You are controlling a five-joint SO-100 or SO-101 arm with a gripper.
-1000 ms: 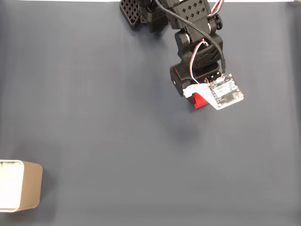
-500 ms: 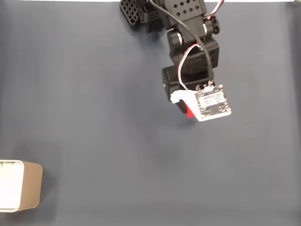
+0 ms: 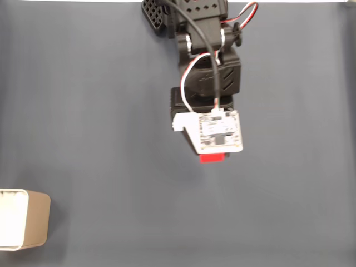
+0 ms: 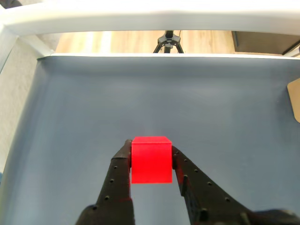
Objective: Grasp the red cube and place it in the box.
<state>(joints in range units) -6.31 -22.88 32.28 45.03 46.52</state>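
Observation:
The red cube [image 4: 151, 159] is held between my two black fingers above the grey table; my gripper [image 4: 150, 157] is shut on it. Seen from the fixed view, a strip of the red cube [image 3: 212, 158] peeks out below the white camera board on the arm, near the table's middle, where my gripper [image 3: 212, 157] is mostly hidden under the board. The box [image 3: 30, 218], tan with a white inside, sits at the bottom left edge of the fixed view, far from the cube. A tan corner of the box [image 4: 295, 98] shows at the right edge of the wrist view.
The arm's black base [image 3: 183, 16] stands at the top centre of the fixed view. A white frame [image 4: 140, 18] and the table's far edge, with a tripod [image 4: 168, 40] on the floor beyond, show in the wrist view.
The arm has swung left and toward the bottom of the fixed view, carrying the red cube with it. The box has not moved.

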